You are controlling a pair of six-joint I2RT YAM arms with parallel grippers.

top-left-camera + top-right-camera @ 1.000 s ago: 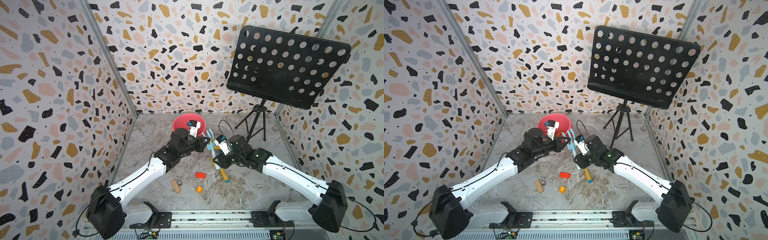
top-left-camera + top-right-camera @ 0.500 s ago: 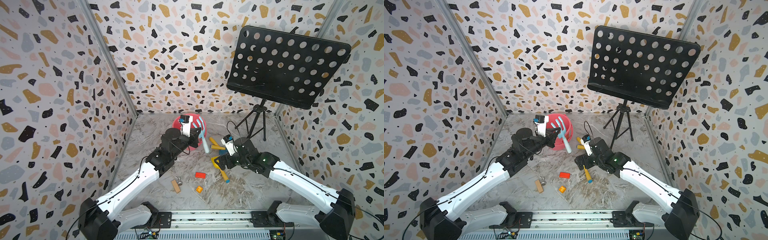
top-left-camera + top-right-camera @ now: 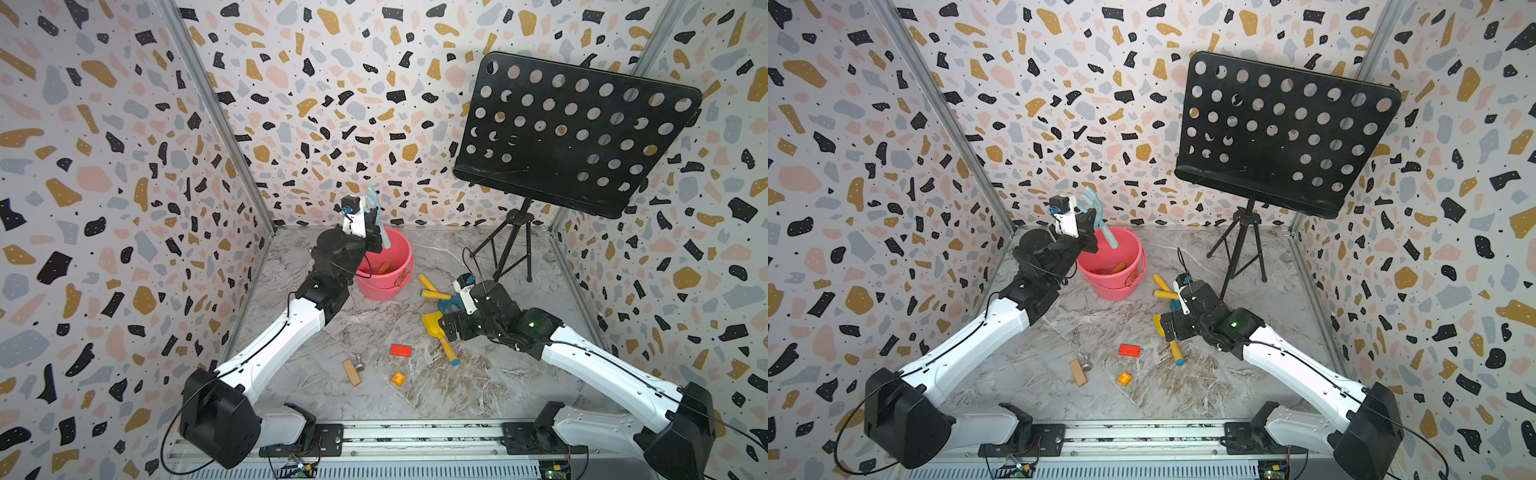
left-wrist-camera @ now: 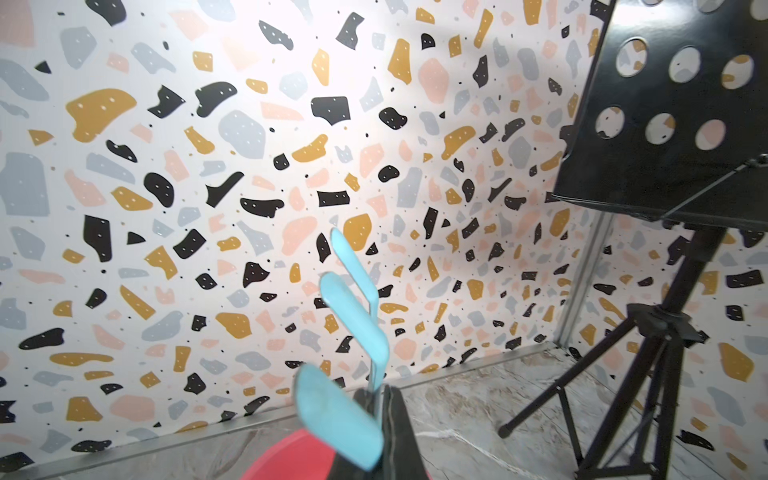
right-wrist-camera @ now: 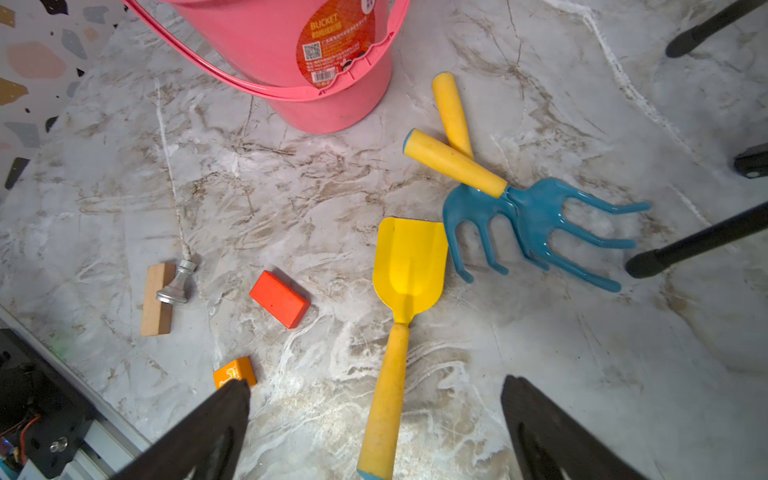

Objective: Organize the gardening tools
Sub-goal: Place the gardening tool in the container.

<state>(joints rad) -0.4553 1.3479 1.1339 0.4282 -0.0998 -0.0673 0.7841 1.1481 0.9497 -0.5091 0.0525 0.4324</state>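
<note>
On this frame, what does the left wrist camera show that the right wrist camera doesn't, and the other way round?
Left wrist only: the light-blue fork, clamped in the left gripper's shut jaws, and the music stand's perforated desk against the speckled wall.

Right wrist only: the yellow scoop, its handle seen between the right gripper's open jaws, two blue rakes with crossed handles, the red block, orange block, wooden block and metal knob.

Both: the pink bucket, the stand's legs, the marble floor.
</note>
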